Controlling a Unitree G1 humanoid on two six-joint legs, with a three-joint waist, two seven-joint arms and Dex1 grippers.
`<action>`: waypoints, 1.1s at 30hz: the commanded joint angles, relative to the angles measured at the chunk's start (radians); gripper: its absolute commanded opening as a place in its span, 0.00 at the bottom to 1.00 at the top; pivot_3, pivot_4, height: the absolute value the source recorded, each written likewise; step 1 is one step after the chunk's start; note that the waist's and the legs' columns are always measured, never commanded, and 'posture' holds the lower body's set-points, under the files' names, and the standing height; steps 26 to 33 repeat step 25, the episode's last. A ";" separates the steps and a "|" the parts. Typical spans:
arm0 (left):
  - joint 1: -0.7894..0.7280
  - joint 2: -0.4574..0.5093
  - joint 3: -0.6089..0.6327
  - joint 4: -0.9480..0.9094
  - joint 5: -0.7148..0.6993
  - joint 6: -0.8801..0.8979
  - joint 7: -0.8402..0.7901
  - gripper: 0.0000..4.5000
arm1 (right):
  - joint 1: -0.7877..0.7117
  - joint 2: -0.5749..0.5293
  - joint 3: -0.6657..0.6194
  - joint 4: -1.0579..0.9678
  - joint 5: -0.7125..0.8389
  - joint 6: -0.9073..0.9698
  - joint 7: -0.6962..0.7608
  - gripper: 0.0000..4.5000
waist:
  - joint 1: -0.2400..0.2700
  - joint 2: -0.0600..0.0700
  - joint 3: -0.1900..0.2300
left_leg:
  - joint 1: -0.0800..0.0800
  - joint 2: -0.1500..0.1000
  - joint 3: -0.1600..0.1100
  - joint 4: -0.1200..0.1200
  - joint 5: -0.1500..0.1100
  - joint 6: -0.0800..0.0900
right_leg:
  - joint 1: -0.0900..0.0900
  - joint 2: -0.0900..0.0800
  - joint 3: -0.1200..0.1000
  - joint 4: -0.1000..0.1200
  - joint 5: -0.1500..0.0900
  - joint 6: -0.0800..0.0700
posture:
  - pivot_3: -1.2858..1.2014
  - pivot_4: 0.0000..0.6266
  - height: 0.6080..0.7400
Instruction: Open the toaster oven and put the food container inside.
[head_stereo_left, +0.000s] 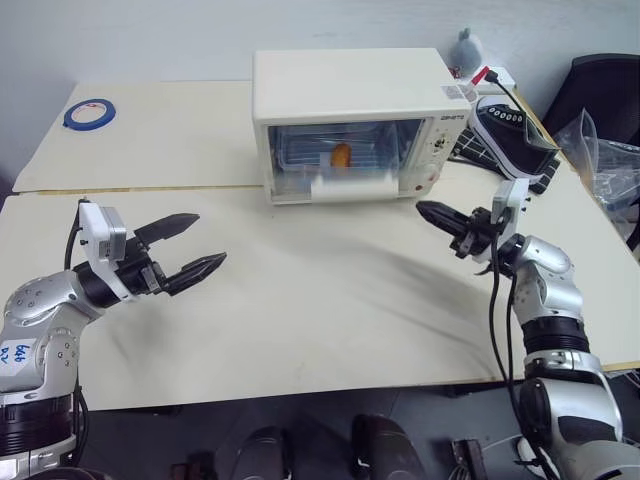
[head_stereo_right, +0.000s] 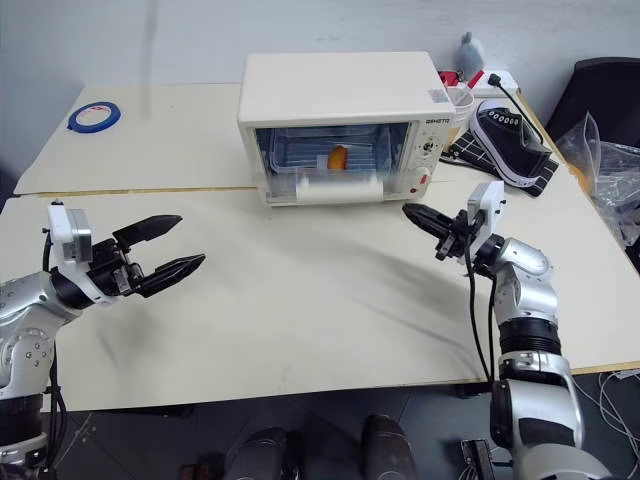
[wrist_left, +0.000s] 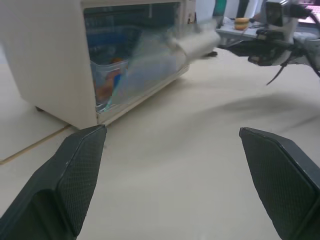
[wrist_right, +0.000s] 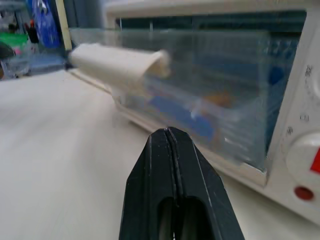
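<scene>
The cream-white toaster oven (head_stereo_left: 350, 85) stands at the back middle of the table. Its glass door hangs partway out, and the cream bar handle (head_stereo_left: 352, 187) is blurred, low in front. Inside sits the clear food container (head_stereo_left: 335, 160) with an orange piece (head_stereo_left: 341, 155) and a blue clip (wrist_right: 175, 111). My left gripper (head_stereo_left: 208, 240) is open and empty over the table's left side, well clear of the oven. My right gripper (head_stereo_left: 422, 209) is shut on nothing, pointing at the oven's right front corner, just short of the knobs and the red button (wrist_right: 304, 193).
A blue tape roll (head_stereo_left: 90, 113) lies at the back left. A black sneaker (head_stereo_left: 510, 130) on a dark mat and a power strip (head_stereo_left: 490, 75) sit right of the oven. A plastic bag (head_stereo_left: 610, 165) and a black chair are off the right edge.
</scene>
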 joint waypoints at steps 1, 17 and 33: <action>-0.008 -0.021 0.025 -0.007 -0.026 -0.025 0.013 1.00 | -0.044 0.042 -0.069 -0.100 0.116 0.079 -0.099 0.00 | 0.000 0.000 0.000 | 0.000 0.000 0.000 0.000 0.000 0.000 | 0.000 0.000 0.000 0.000 0.000 0.000 | 0.52 0.24 1.00; 0.312 0.004 0.044 -0.038 0.135 -0.283 -0.075 1.00 | 0.560 -0.201 0.040 -0.603 0.029 -0.037 0.211 0.76 | 0.002 0.000 0.000 | 0.003 -0.003 0.005 -0.007 -0.001 0.003 | -0.001 -0.003 -0.001 -0.004 0.000 0.001 | 0.52 0.24 1.00; 0.332 -0.017 0.031 0.005 0.153 -0.353 -0.062 1.00 | 0.613 -0.172 0.058 -0.554 0.016 -0.108 0.198 0.99 | 0.003 0.000 0.000 | 0.004 -0.004 0.004 -0.007 -0.001 0.003 | -0.001 -0.007 -0.001 -0.001 0.000 0.000 | 0.52 0.24 1.00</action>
